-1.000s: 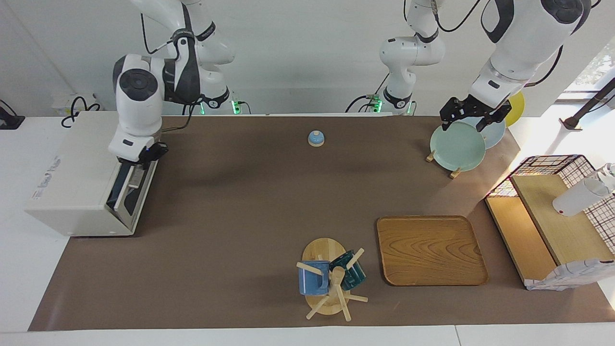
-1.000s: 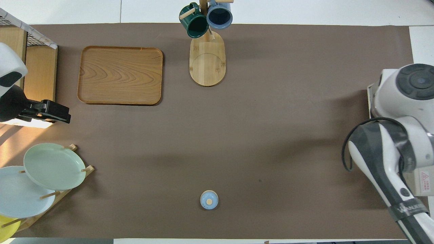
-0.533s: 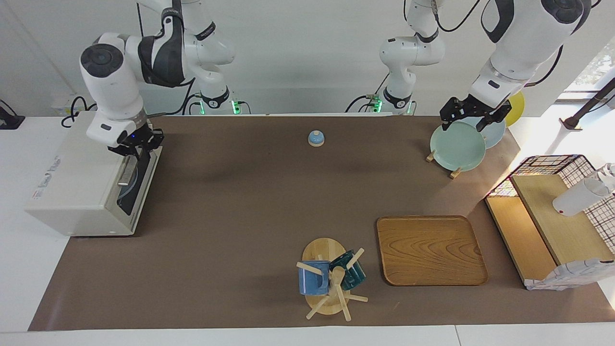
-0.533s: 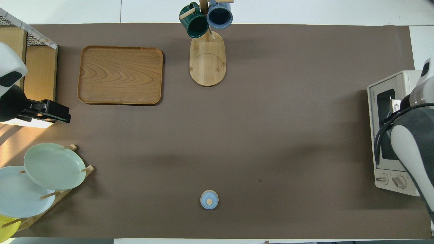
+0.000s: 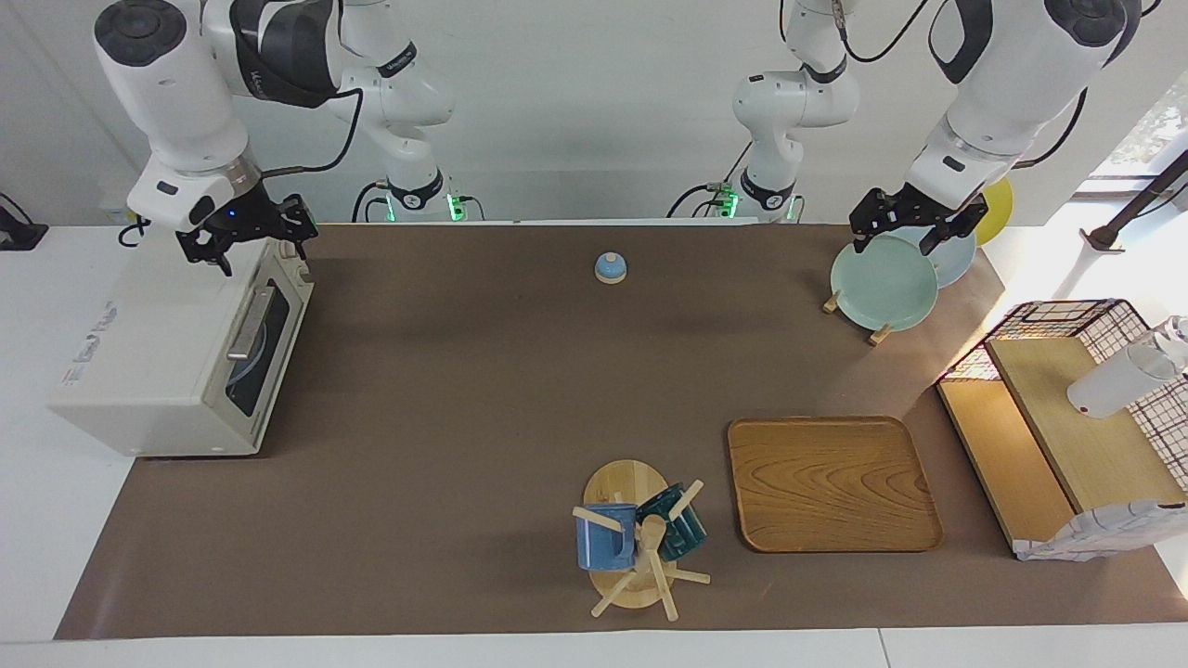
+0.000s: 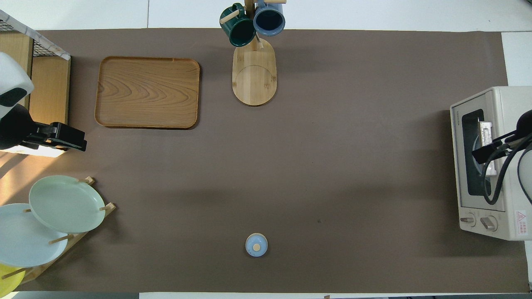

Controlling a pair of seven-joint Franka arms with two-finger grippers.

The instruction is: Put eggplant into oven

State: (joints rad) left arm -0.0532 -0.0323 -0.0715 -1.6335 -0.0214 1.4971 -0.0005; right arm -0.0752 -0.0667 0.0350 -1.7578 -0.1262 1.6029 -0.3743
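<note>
Above the oven point(image 5: 176, 343) with its door shut, your right gripper point(image 5: 243, 243) hangs with spread, empty fingers; no eggplant shows, presumably inside; your left gripper point(image 5: 914, 225) waits, fingers spread, over the plates point(image 5: 882, 283).

Oven point(image 5: 158, 343) interior hidden by door

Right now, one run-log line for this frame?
oven: door shut | eggplant: not visible | right gripper: open, empty, over oven | left gripper: open, empty, over plates, waiting
</note>
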